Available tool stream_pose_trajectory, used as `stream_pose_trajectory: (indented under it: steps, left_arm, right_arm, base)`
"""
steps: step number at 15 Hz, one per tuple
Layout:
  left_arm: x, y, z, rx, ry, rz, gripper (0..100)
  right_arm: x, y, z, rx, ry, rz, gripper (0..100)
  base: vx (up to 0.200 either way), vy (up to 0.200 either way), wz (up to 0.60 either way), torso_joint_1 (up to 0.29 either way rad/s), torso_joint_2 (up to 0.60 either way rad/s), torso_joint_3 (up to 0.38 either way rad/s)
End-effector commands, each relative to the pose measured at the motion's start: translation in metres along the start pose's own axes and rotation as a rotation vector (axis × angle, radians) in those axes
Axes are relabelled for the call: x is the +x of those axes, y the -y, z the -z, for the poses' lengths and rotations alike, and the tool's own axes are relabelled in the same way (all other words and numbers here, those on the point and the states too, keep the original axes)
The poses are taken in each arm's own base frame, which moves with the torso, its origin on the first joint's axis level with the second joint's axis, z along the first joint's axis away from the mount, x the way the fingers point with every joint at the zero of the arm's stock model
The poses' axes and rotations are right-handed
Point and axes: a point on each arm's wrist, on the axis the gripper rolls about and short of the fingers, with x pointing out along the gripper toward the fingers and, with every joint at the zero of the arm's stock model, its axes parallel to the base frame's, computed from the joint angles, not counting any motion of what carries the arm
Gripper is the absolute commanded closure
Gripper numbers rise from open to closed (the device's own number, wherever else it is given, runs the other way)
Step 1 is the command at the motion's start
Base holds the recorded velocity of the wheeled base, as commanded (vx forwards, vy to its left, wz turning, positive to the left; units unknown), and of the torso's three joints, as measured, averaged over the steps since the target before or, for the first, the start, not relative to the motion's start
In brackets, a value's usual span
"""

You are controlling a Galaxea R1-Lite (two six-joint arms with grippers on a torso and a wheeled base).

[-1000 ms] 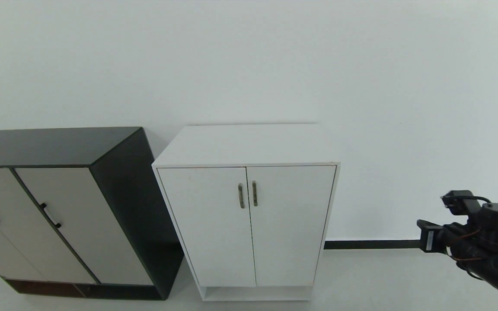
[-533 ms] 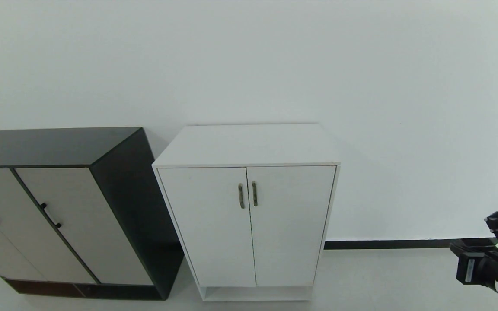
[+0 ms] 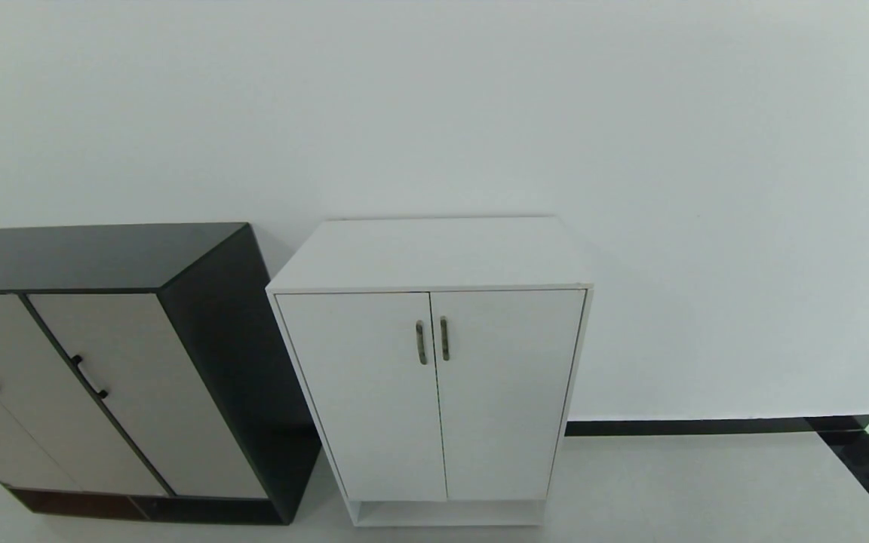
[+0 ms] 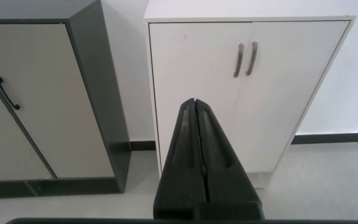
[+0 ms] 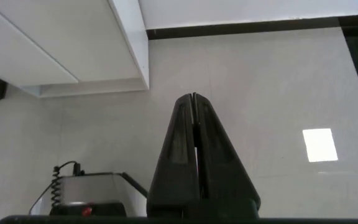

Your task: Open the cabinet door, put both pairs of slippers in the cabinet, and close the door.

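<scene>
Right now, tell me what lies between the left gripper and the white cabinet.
Nothing: in the left wrist view, bare floor alone separates left gripper and white cabinet.

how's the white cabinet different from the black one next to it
The white cabinet is white all over; the black cabinet has a dark frame around pale doors. The white cabinet's handles are grey metal, side by side at the middle; the black cabinet's handles are black. Both stand against the wall with doors shut.
</scene>
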Motion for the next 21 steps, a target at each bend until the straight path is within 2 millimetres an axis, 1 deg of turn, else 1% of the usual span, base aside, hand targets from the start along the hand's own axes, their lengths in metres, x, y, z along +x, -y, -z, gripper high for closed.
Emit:
stream_pose_trajectory:
  steps: [1, 5, 9, 10, 12, 14, 16, 20, 21]
  left_arm:
    - [0.0, 0.0, 0.0, -0.001, -0.001, 0.0, 100]
    - [0.0, 0.0, 0.0, -0.002, -0.001, -0.002, 100]
    - [0.0, 0.0, 0.0, -0.002, -0.001, -0.002, 100]
    - [0.0, 0.0, 0.0, -0.004, -0.001, -0.002, 100]
    - [0.0, 0.0, 0.0, -0.005, -0.001, 0.0, 100]
    - [0.0, 0.0, 0.0, -0.012, -0.001, -0.002, 100]
    - [0.0, 0.0, 0.0, -0.013, -0.001, -0.005, 100]
    - [0.0, 0.0, 0.0, -0.013, -0.001, -0.003, 100]
    - [0.0, 0.0, 0.0, -0.013, -0.001, -0.005, 100]
  right_arm:
    - [-0.038, 0.002, 0.023, 0.007, 0.122, -0.017, 100]
    - [-0.053, 0.003, 0.045, 0.003, 0.15, -0.023, 100]
    - [-0.063, 0.003, 0.05, -0.014, 0.264, -0.091, 100]
    - [-0.064, 0.004, 0.056, -0.039, 0.26, -0.124, 100]
    - [-0.065, 0.004, 0.057, -0.072, 0.288, -0.131, 100]
    - [-0.066, 0.004, 0.057, -0.047, 0.303, -0.124, 100]
    - [-0.071, 0.005, 0.06, -0.039, 0.372, -0.117, 100]
    - [-0.071, 0.005, 0.061, -0.044, 0.376, -0.113, 100]
    - [-0.071, 0.005, 0.061, -0.037, 0.382, -0.083, 100]
  base:
    - [0.0, 0.0, 0.0, 0.0, 0.0, 0.0]
    - [0.0, 0.0, 0.0, 0.0, 0.0, 0.0]
    - [0.0, 0.0, 0.0, 0.0, 0.0, 0.0]
    - [0.0, 0.0, 0.0, 0.0, 0.0, 0.0]
    - [0.0, 0.0, 0.0, 0.0, 0.0, 0.0]
    - [0.0, 0.0, 0.0, 0.0, 0.0, 0.0]
    - [0.0, 0.0, 0.0, 0.0, 0.0, 0.0]
    - [0.0, 0.0, 0.0, 0.0, 0.0, 0.0]
    - [0.0, 0.0, 0.0, 0.0, 0.0, 0.0]
